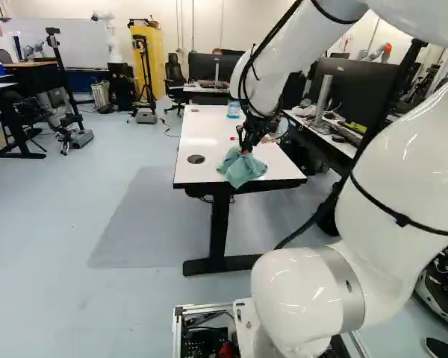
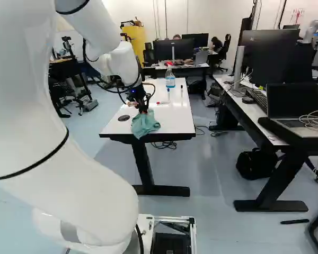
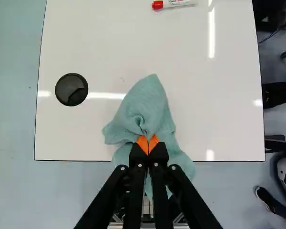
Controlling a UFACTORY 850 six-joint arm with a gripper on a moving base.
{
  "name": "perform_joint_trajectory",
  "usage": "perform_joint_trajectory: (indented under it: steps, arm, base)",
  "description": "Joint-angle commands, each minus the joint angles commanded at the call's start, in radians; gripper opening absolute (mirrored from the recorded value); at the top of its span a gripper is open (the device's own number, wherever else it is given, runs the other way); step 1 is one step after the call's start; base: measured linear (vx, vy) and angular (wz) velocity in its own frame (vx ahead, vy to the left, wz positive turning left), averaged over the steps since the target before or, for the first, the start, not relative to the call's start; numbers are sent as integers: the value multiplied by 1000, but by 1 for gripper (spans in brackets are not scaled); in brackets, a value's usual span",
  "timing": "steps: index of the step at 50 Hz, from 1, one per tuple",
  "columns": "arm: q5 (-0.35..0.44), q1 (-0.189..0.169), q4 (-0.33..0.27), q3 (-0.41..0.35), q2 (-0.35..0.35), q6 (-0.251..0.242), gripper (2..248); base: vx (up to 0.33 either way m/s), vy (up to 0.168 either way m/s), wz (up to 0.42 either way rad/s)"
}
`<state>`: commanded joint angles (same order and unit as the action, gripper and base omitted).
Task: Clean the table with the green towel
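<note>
Wrist view: the orange pads (image 3: 142,143) of my gripper (image 2: 143,110) stand close together, and I have a fold of the towel (image 3: 148,107) clenched between them. Farther along the table (image 2: 175,116), in both base views, a clear bottle (image 2: 170,81) with a red spray head stands upright; something bluish shows in it, but I can't tell how full it is. On the floor at the right of the right base view sits a black bag (image 2: 254,164), and what it holds I can't see.

My towel is pale blue-green, soft and crumpled. It lies at the table's near end, one blunt corner spread ahead of my pads, small folds gathered just where I pinch, the rest drooping over the near edge. Beside it is the round black cap (image 3: 71,89), and farther ahead lies a red-capped marker (image 3: 174,4)
</note>
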<state>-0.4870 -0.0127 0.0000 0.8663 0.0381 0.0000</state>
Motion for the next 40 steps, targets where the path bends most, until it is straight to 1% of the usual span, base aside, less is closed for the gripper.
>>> perform_joint_trajectory:
  steps: [40]
  arm:
    - [0,-139,0,116,-113,0,21]
  base:
    - [0,0,0]
